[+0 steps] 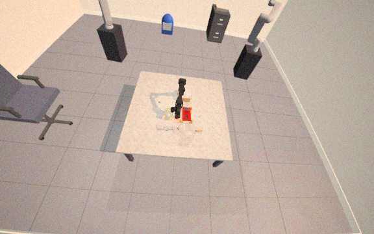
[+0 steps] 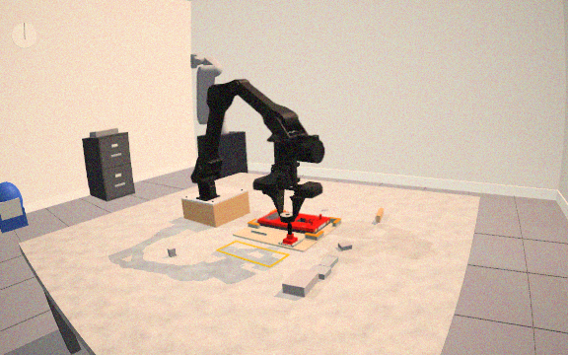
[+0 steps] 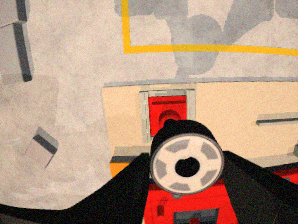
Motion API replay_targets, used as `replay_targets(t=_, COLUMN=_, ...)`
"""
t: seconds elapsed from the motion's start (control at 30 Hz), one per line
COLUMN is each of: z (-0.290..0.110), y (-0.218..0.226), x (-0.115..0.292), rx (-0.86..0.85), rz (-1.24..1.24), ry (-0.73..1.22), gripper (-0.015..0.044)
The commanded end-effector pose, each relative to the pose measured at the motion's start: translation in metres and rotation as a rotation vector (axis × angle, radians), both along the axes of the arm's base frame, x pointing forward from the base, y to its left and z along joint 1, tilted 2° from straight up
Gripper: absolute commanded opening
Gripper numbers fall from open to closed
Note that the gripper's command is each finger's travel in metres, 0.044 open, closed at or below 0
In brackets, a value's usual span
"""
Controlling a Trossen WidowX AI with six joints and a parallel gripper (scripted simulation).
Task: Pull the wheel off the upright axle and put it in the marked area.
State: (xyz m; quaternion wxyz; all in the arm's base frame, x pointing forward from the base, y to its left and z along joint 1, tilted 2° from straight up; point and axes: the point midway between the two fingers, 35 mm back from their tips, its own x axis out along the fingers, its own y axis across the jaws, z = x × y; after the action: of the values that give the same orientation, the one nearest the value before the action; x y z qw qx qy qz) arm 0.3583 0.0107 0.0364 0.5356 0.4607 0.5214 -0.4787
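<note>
My gripper (image 2: 286,215) (image 3: 185,159) (image 1: 176,114) is shut on the wheel (image 2: 285,216) (image 3: 174,171), a grey disc with a dark hub hole and a black tyre. It holds the wheel at about the top of the thin upright axle (image 2: 289,230), which stands on a small red base at the edge of the tan board (image 2: 264,236) (image 3: 120,112). I cannot tell whether the wheel is clear of the axle tip. The marked area, a yellow outlined rectangle (image 2: 242,258) (image 3: 200,50) (image 1: 166,114), lies on the table just beyond the board and holds nothing.
A red fixture (image 2: 309,223) (image 3: 200,223) (image 1: 187,114) lies on the board under my wrist. Grey blocks (image 2: 300,283) (image 3: 16,36) lie in front of the board, a small grey cube (image 2: 172,251) to the left, an orange peg (image 2: 379,214) to the right. The arm's wooden base box (image 2: 215,207) stands behind.
</note>
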Motion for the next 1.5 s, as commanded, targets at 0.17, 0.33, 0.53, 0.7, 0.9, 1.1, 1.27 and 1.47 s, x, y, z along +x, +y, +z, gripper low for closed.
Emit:
replay_targets(t=0.17, z=0.032, y=0.001, x=-0.003, rx=0.002, rz=-0.005, ry=-0.019, gripper=0.0000)
replay_targets(t=0.33, z=0.024, y=-0.014, x=-0.005, rx=0.000, rz=0.000, ry=-0.007, gripper=0.0000)
replay_targets(t=0.53, z=0.027, y=-0.037, x=-0.011, rx=-0.002, rz=-0.001, ry=-0.009, gripper=0.0000)
replay_targets(t=0.7, z=0.029, y=-0.056, x=-0.017, rx=-0.003, rz=-0.002, ry=-0.011, gripper=0.0000)
replay_targets(t=0.9, z=0.032, y=-0.078, x=-0.026, rx=-0.005, rz=-0.003, ry=-0.013, gripper=0.0000)
replay_targets(t=1.1, z=0.034, y=-0.099, x=-0.036, rx=-0.008, rz=-0.004, ry=-0.015, gripper=0.0000)
replay_targets(t=1.27, z=0.034, y=-0.108, x=-0.040, rx=-0.009, rz=-0.005, ry=-0.015, gripper=0.0000)
replay_targets(t=1.47, z=0.020, y=-0.108, x=-0.040, rx=-0.009, rz=-0.005, ry=-0.015, gripper=0.0000)
